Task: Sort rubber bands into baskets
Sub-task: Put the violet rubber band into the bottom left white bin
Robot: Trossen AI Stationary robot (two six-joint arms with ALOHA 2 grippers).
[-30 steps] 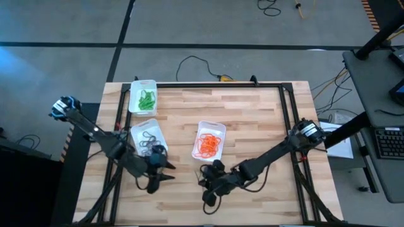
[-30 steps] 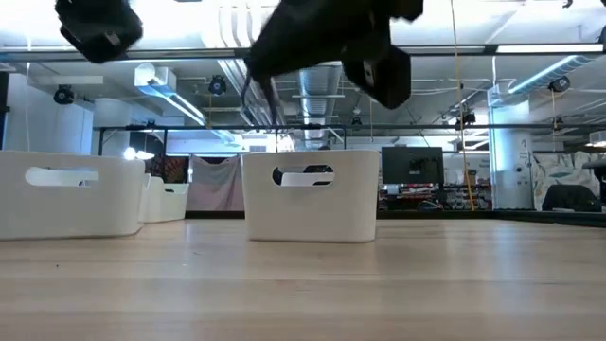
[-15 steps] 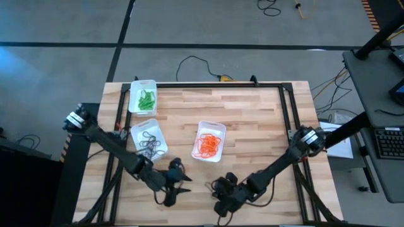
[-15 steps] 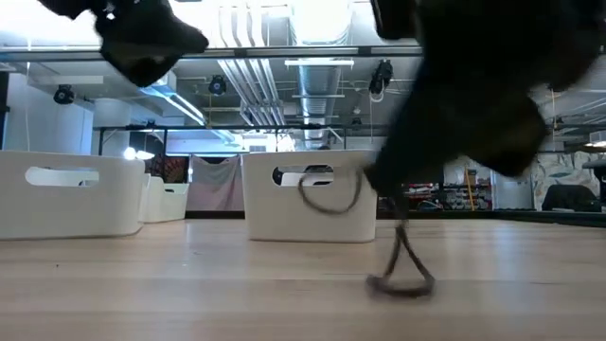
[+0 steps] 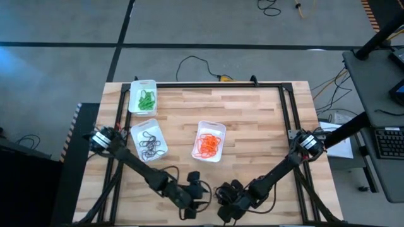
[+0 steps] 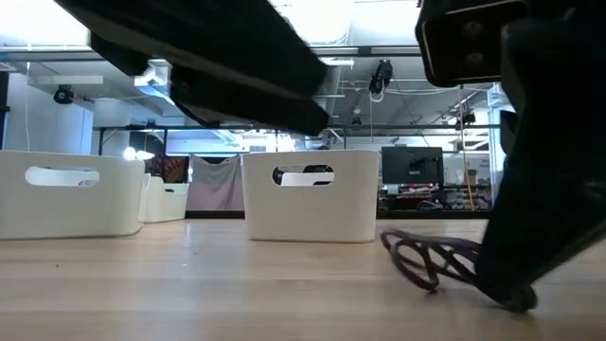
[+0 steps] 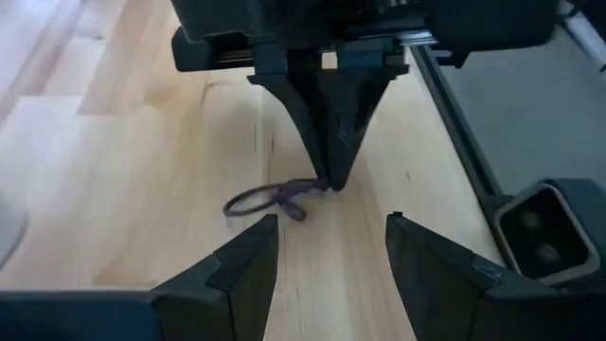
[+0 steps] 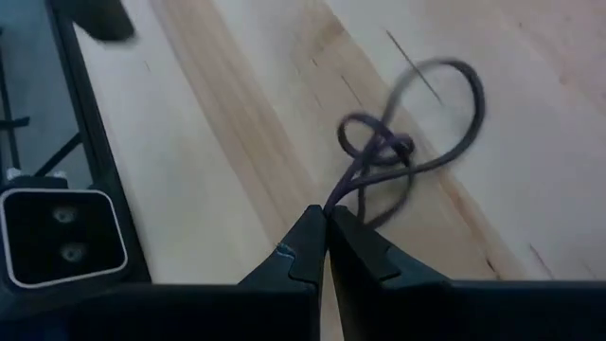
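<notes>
Held band: a dark rubber band [image 8: 407,142], knotted into loops, hangs from the tips of your right claw [image 8: 327,223] at the lower middle of the high view, near the front edge of the desk [image 5: 252,113]. In the low view it seems to rest on the wood, at the lower right.
Right claw: it is closed on one end of this band, so the loops trail free and low.
Left claw: your left claw [image 7: 331,248] stands open just beside, facing the right claw, with the band in front of its fingers [image 7: 248,260]. I judge it is placed so to take the band or help to untangle it.
Baskets: three baskets sit in the upper left and centre of the high view. One [image 5: 143,96] holds green bands, one [image 5: 148,140] holds dark bands, one [image 5: 209,141] holds orange bands.
Why apart: the colours are already separated, so I judge this dark band belongs to the basket with dark bands, which is well apart from both claws.
</notes>
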